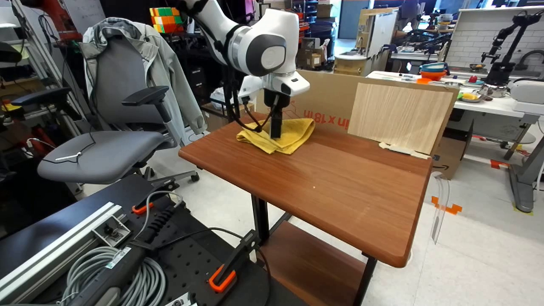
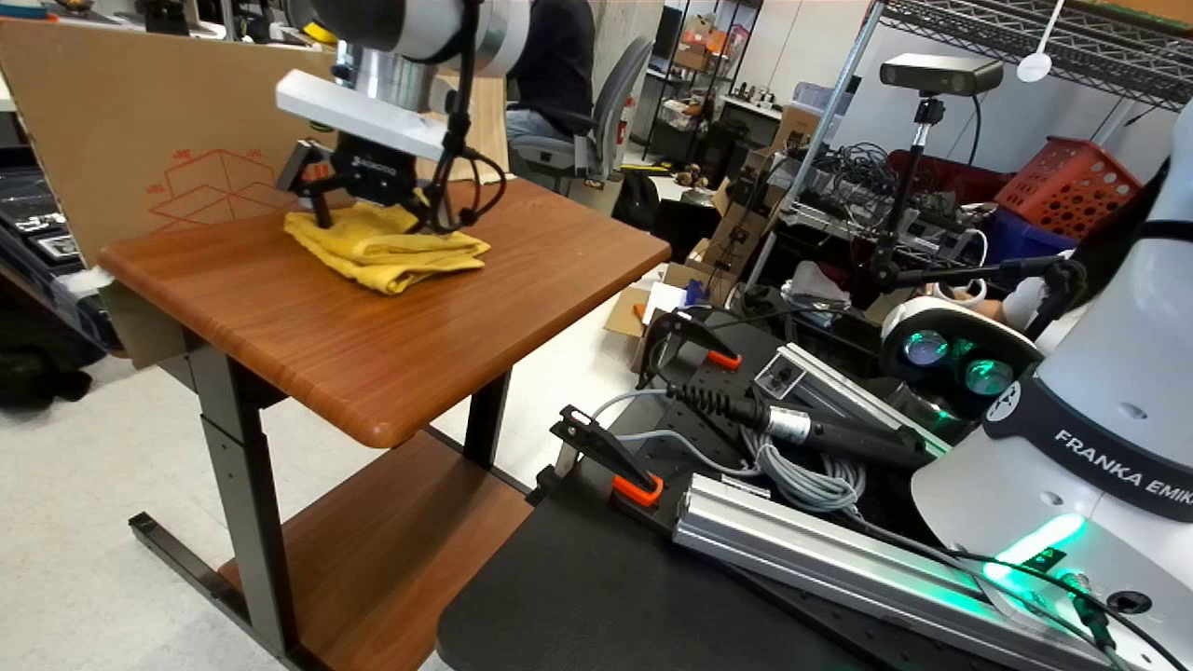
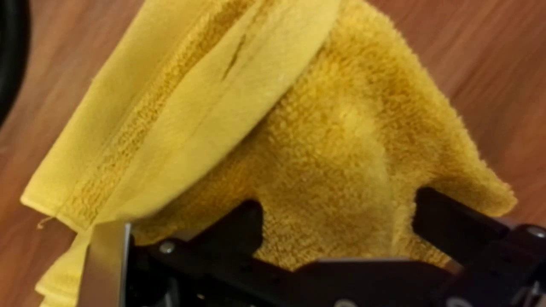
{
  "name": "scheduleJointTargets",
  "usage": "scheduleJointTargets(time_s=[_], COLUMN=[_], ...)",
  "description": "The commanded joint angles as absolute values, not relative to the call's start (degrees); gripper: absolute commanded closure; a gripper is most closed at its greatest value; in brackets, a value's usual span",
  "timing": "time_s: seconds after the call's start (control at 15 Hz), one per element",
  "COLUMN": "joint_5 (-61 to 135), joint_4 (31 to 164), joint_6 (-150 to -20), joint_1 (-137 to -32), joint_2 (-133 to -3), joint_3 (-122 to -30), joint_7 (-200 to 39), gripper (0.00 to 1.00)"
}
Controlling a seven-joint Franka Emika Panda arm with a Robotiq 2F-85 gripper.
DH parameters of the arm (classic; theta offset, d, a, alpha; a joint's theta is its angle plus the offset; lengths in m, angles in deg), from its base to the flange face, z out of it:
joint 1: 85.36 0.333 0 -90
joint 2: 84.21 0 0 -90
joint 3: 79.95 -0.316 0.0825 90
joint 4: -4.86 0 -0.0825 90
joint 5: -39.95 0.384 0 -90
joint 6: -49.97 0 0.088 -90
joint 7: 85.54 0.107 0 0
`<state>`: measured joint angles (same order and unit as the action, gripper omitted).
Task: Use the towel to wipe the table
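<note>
Fingers (image 3: 454, 226): spread apart, touching towel (image 3: 332, 145), bottom of wrist view | Towel: rumpled on counter (image 1: 352, 191), mid-frame in an exterior view

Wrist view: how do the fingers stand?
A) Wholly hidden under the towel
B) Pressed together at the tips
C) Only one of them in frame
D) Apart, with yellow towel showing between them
D: in the wrist view both fingers show, a wide gap between their tips, and the yellow towel fills that gap.
</note>
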<state>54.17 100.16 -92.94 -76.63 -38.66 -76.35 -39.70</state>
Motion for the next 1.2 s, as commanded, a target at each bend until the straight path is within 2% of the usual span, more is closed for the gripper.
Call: scheduleJointTargets(time_s=[0.0,0.4,0.87,0.93,1.13], joint_5=[48.15,46.45,49.35,47.32,48.02], joint_4=[112.36,117.01,116.26,115.36,115.36], joint_6=[-92.11,-90.48,-84.82,-88.08,-86.48], joint_1=[-77.57,-83.48,-90.59,-89.6,-90.01], joint_2=[-48.4,-54.19,-55.43,-52.52,-53.39], joint_3=[-71.9,-66.76,-67.38,-66.48,-66.64], joint_7=[-44.03,-46.01,-46.51,-45.57,-45.54], gripper=[0.0,0.0,0.0,0.0,0.0])
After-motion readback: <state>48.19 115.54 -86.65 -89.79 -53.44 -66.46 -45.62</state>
